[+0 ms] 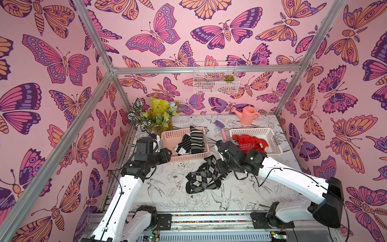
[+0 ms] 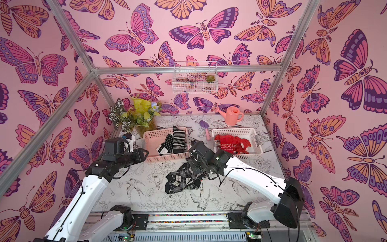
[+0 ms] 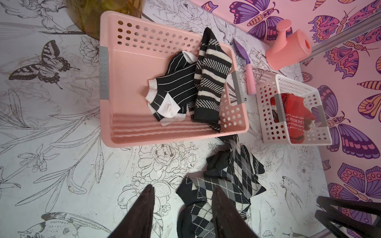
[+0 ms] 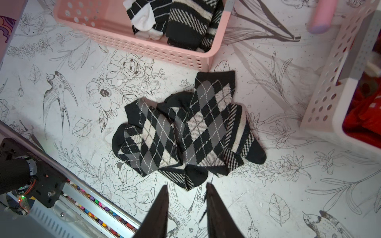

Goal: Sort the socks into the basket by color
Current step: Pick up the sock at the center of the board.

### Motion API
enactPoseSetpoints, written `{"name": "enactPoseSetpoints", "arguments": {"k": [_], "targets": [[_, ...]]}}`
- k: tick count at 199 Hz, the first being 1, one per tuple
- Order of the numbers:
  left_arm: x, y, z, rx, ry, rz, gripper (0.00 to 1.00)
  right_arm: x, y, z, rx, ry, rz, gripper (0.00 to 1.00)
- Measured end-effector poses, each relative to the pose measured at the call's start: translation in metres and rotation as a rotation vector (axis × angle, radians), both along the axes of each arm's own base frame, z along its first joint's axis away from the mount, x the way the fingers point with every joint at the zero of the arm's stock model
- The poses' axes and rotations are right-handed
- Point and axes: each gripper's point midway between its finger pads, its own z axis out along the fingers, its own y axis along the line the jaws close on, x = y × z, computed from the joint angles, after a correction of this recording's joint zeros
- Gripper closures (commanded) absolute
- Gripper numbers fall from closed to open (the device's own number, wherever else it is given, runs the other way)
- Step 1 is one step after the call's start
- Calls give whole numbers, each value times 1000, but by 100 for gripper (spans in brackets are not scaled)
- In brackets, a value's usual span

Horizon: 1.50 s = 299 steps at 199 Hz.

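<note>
While the right gripper point(image 4: 186, 185) hangs parted and empty just beside the argyle heap point(image 4: 185, 127) on the table point(image 4: 288, 185), the left gripper point(image 3: 183, 186) likewise empty, striped socks point(image 3: 206, 78) lie in the pink basket point(image 3: 127, 92) and red socks point(image 3: 294, 115) in the white basket point(image 3: 268, 115); only the heap seems left.

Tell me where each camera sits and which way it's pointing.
Top views: high behind the robot, looking down and forward at the table. The left arm and right arm show in both top views.
Left wrist: on the left arm, looking down at the pink basket and white basket. The open left gripper shows.
Right wrist: on the right arm, looking down at the argyle socks. The open right gripper shows.
Shared: both wrist views show the argyle socks and the striped socks in the pink basket.
</note>
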Motion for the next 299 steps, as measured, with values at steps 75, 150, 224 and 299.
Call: {"name": "enactPoseSetpoints", "arguments": {"k": [75,150,224,299], "targets": [[-2,1,5,65,-40,-5,52,-24,-6,-44,24,74,-55,66],[-2,2,6,78,-51,-4,52,-30,32,-67,105,151,-55,60],[-3,5,8,90,-64,4,52,-32,41,-94,93,211,-65,58],[-4,6,11,92,-74,7,52,-34,42,-109,88,242,-84,56]]}}
